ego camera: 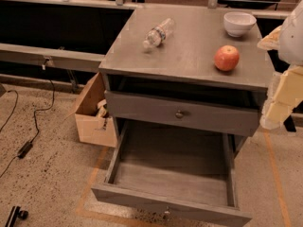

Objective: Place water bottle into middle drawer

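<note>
The water bottle [158, 32] lies on its side on the grey cabinet top [189, 56], towards the back left, its white cap pointing to the front left. The middle drawer [173, 174] is pulled out wide below and its inside is bare wood. My gripper [278, 109] hangs at the right edge of the view, beside the cabinet's right front corner, pale and close to the camera. It is well to the right of the bottle and holds nothing that I can see.
A red apple [227, 57] and a white bowl [239, 22] sit on the right of the cabinet top. The upper drawer front [180, 113] is closed. An open cardboard box [94, 110] stands left of the cabinet. A cable [23, 148] lies on the floor.
</note>
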Robot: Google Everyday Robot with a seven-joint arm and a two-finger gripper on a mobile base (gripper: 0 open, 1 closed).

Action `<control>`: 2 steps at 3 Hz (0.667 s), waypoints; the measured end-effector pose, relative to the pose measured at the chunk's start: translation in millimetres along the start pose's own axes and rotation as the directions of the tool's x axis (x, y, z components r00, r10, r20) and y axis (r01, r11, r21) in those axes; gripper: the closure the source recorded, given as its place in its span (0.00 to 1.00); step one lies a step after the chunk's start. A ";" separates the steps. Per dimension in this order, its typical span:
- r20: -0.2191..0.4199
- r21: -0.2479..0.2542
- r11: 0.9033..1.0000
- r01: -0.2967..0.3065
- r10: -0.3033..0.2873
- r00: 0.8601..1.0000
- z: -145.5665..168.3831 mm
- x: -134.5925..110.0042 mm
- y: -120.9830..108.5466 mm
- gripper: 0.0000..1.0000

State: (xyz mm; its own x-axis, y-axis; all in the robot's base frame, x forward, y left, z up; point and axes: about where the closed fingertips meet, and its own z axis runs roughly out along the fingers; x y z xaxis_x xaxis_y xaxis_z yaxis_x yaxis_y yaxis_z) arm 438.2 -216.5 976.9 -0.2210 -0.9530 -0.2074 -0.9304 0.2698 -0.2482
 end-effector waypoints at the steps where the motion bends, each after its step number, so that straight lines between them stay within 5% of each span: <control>1: 0.004 0.008 1.000 0.003 -0.003 1.000 -1.6 -0.8 -1.2 0.00; 2: -0.013 0.062 0.992 0.113 -0.112 0.994 -9.9 -5.2 -23.3 0.00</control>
State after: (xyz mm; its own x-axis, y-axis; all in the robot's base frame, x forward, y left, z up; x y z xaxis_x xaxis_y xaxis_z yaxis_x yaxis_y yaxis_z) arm 458.1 -219.2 993.1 -0.1189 -0.9789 -0.1663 -0.9294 0.1686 -0.3283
